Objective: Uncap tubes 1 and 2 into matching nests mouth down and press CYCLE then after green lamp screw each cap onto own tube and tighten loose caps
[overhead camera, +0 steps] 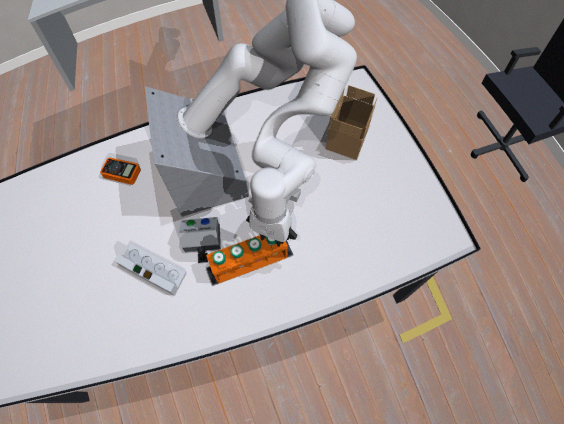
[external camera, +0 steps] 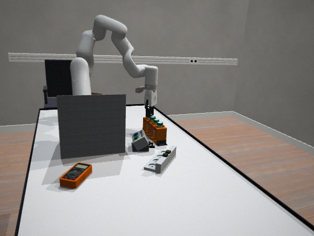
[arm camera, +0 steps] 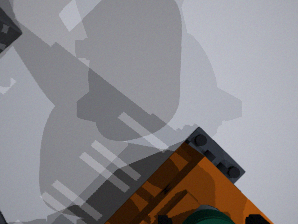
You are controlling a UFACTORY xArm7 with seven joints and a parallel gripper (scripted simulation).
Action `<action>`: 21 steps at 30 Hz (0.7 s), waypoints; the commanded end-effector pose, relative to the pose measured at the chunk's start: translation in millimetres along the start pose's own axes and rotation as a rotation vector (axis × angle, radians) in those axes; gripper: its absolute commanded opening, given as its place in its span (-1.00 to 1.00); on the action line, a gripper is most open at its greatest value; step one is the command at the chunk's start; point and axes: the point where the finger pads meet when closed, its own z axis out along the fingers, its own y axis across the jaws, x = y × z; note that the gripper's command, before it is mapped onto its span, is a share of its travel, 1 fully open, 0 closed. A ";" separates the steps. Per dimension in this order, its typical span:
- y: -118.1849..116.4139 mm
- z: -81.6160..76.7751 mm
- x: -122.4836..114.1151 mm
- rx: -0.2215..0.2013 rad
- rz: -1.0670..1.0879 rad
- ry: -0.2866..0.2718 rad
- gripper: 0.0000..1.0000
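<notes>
The orange decapping station (overhead camera: 248, 260) stands on the white table and also shows in the exterior view (external camera: 155, 131). Green-and-white caps sit on three tubes (overhead camera: 236, 251). The cap of tube 1 (overhead camera: 271, 241), at the end under my wrist, is mostly hidden. My gripper (external camera: 148, 111) points straight down over that cap, its fingers slightly apart around it. The wrist view shows the station's end (arm camera: 190, 190) and a sliver of green cap (arm camera: 210, 217), with a dark fingertip on either side of it. The cap tray (overhead camera: 150, 266) has empty nests and dark lamps. The key housing (overhead camera: 199, 233) carries an unlit blue key (overhead camera: 204, 221) and green key (overhead camera: 190, 223).
A tall grey block (overhead camera: 195, 150) stands behind the key housing, close to the arm. An orange multimeter (overhead camera: 120, 170) lies far left. An open cardboard box (overhead camera: 351, 121) stands at the back right. The table edge runs in front of the station (external camera: 167, 117).
</notes>
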 end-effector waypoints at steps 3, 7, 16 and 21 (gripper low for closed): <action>1.2 -1.6 -1.2 -0.003 -0.001 -0.003 -0.08; 1.2 -1.6 -1.2 -0.003 0.166 -0.003 -0.08; 1.2 -1.6 -1.2 -0.005 0.630 -0.002 -0.08; 1.2 -1.6 -1.2 -0.007 0.912 -0.002 -0.08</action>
